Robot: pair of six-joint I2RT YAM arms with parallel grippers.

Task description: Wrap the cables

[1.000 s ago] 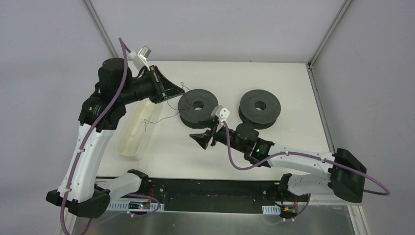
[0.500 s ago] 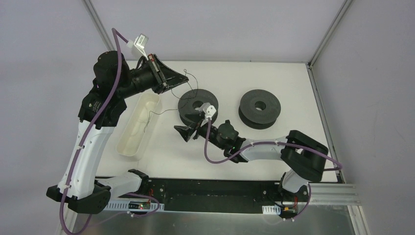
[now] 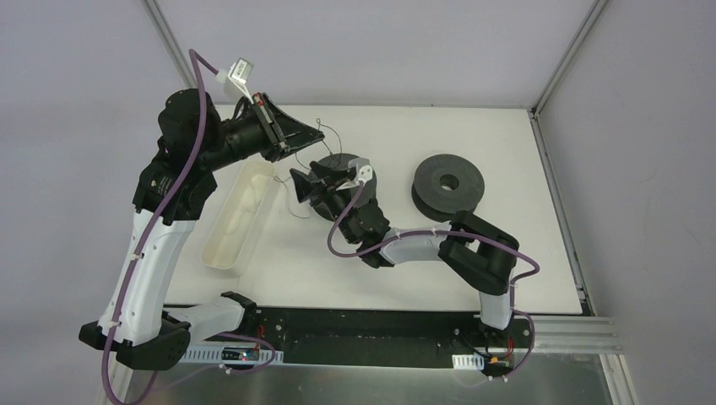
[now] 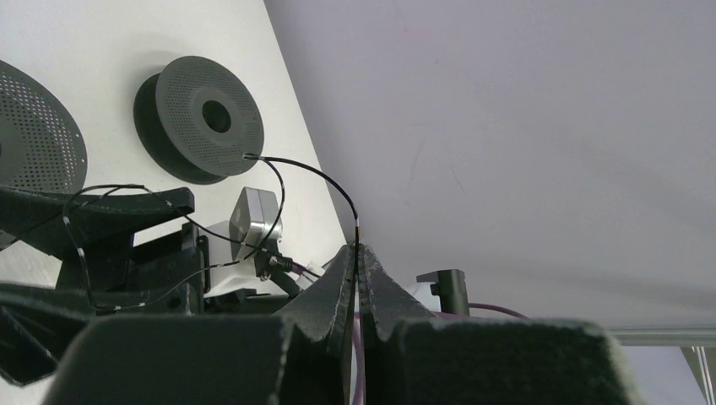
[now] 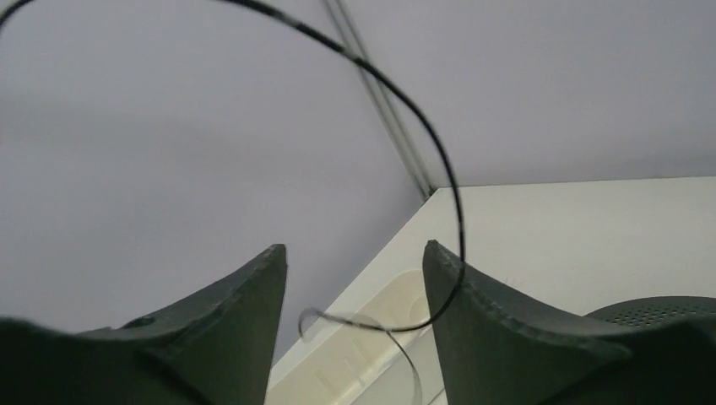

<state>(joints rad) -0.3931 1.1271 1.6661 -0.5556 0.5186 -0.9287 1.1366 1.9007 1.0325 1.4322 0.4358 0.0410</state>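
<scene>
1. We are watching the left gripper (image 4: 356, 251) at the upper left of the overhead view. Its jaws are pressed together and pinching the cables (image 4: 317, 175) by one thin strand.
2. From that pinch the strand is arcing free through the air, then trailing in loose curls toward the middle spool (image 3: 342, 162) and the white tray (image 3: 221, 245).
3. The right gripper (image 3: 302, 187) is hovering just left of the middle spool with its fingers spread and gripping nothing. In its own camera the strand is only crossing in front of one finger.
4. We are finding no turns of wire on the middle spool that we can make out, and the right-hand spool (image 3: 447, 184) is looking bare.
5. We are judging the job early: one end is secured, while the winding itself is not yet begun.
</scene>
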